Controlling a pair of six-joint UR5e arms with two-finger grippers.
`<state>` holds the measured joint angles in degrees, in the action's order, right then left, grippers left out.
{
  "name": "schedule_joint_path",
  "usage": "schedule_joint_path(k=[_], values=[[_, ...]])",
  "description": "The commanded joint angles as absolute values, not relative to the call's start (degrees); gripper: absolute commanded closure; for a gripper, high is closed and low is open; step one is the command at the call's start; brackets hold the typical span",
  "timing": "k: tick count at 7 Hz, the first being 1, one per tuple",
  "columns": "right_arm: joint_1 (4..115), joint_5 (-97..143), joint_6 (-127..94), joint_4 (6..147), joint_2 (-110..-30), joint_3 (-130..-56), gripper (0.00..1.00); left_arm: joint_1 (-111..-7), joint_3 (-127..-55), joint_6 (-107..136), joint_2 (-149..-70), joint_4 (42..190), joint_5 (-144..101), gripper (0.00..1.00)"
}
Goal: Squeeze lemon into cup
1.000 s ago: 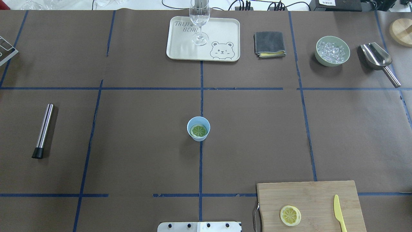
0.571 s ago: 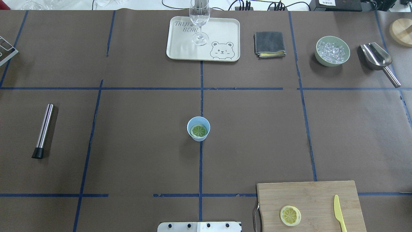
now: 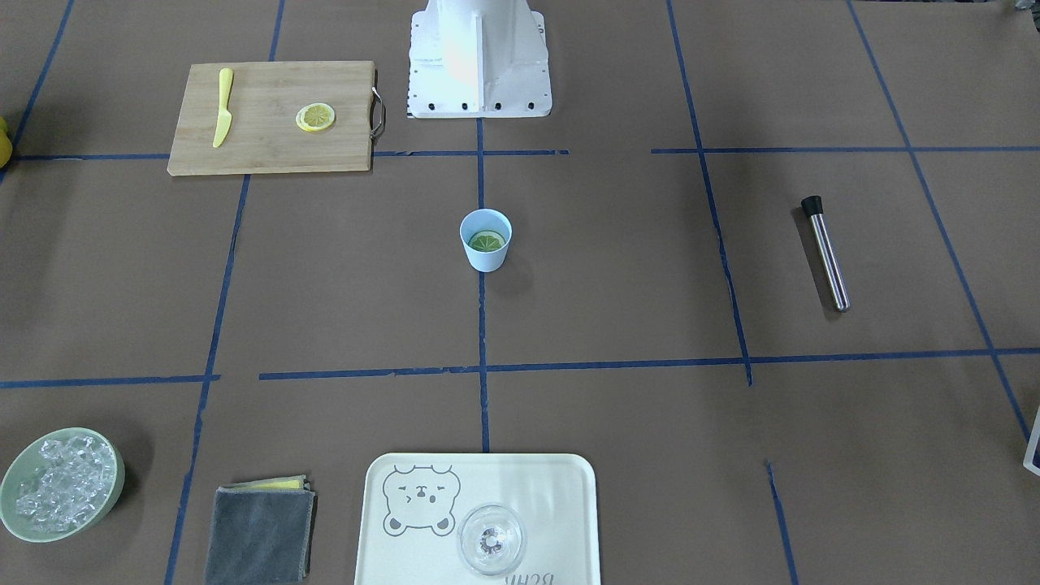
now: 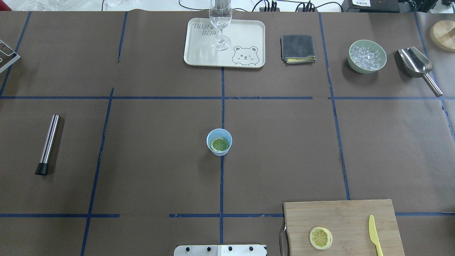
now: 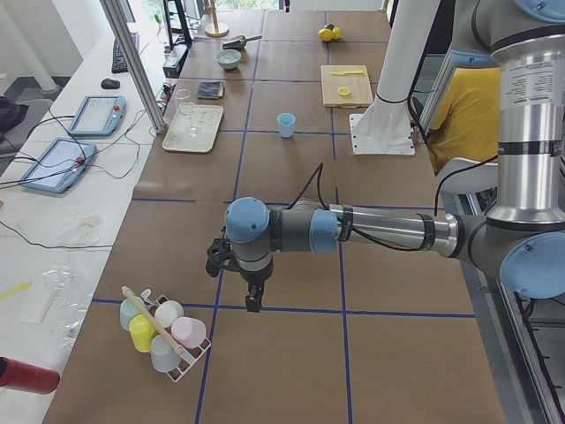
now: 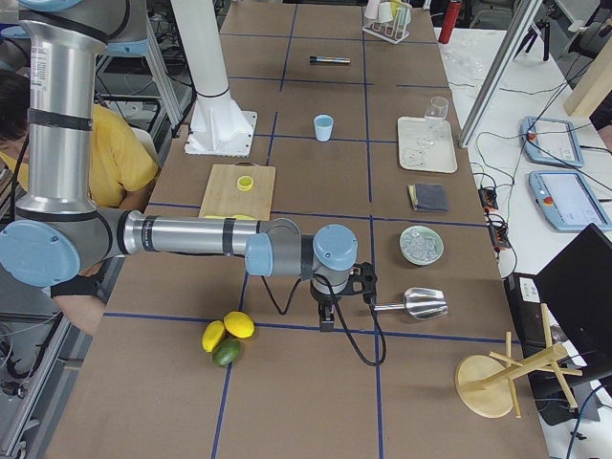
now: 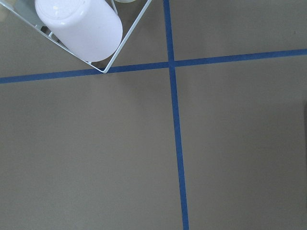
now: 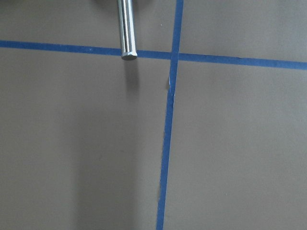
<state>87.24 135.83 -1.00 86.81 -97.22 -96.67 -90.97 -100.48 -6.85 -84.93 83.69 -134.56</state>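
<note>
The light-blue cup [image 4: 219, 142] stands upright at the table's middle, also in the front view [image 3: 486, 240]. A green citrus slice [image 4: 219, 144] lies inside it. The yellow lemon slice [image 4: 321, 238] lies flat on the wooden cutting board [image 4: 341, 217] at the near right, also in the front view [image 3: 315, 117]. My left gripper [image 5: 252, 300] shows only in the exterior left view, pointing down over bare table far from the cup. My right gripper [image 6: 326, 320] shows only in the exterior right view, near the scoop. I cannot tell whether either is open or shut.
A yellow plastic knife [image 4: 373, 234] lies on the board. A tray [image 4: 245, 35] with a wine glass [image 4: 220, 25], a grey cloth [image 4: 298, 48], a green bowl of ice [image 4: 367, 56] and a metal scoop [image 4: 417, 67] sit at the back. A steel rod [image 4: 48, 144] lies at the left. A cup rack [image 5: 168, 336] stands by the left gripper.
</note>
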Motion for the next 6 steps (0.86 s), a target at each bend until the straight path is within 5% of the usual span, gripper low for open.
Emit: schedule_joint_path(k=[1, 6], values=[[87.28, 135.79, -6.24, 85.51, -97.29, -97.12, 0.0, -90.97, -100.55, -6.86, -84.81, 83.67, -134.56, 0.0], [87.28, 136.23, -7.91, 86.84, -97.82, -96.94, 0.0, -90.97, -100.81, -6.86, -84.81, 83.67, -134.56, 0.0]])
